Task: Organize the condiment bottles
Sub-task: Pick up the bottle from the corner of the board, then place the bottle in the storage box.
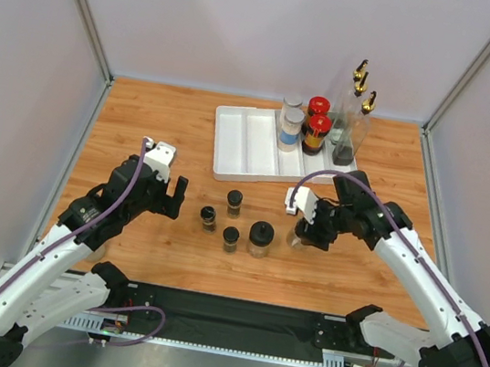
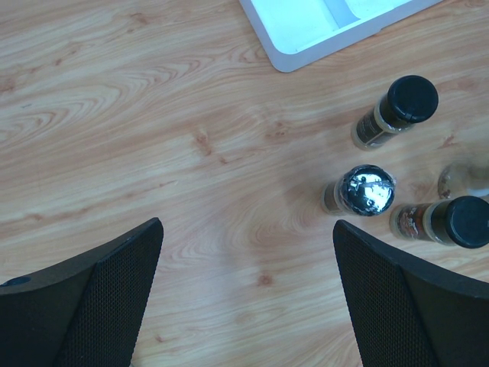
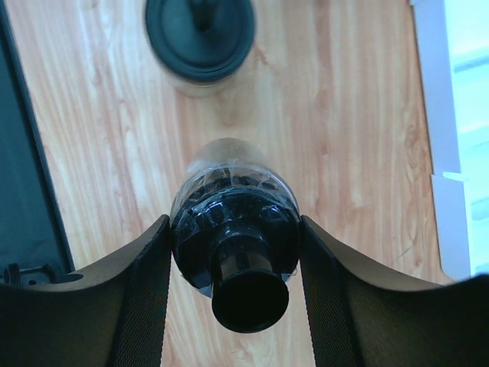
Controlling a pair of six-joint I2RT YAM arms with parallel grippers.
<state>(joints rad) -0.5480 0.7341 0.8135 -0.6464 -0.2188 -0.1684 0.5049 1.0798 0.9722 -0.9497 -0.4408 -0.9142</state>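
Right gripper [image 3: 233,223] is clamped on a knob-lid jar [image 3: 229,202]. Both pads [image 3: 149,290] touch the lid's sides. The jar is upright, with its long axis at a slant to the wrist's line of sight, so you see the lid and part of the glass body. I can't tell whether it's off the wood yet. The relation that matters for your next move is that the tray [image 1: 232,145] lies beyond the fingers, away from the bases and a bit left of that arm. The red-cap jars [image 1: 319,121], grey-lid jars [image 1: 293,117] and spouted bottles [image 1: 361,95] crowd the tray's right end (whether the bottles stand inside the rim I can't say). My read is keep lifting straight up first, then go forward-left. The twin jar [image 1: 261,237] stands just left of your grip, so a sideways drag would likely clip it. Left gripper [image 2: 248,229] is wide open over bare wood, holding nothing. The three small jars [image 2: 363,191] are all off to its right, apart from the fingers and upright. That arm is the nearer one for them, and the right arm is nearer the tray.
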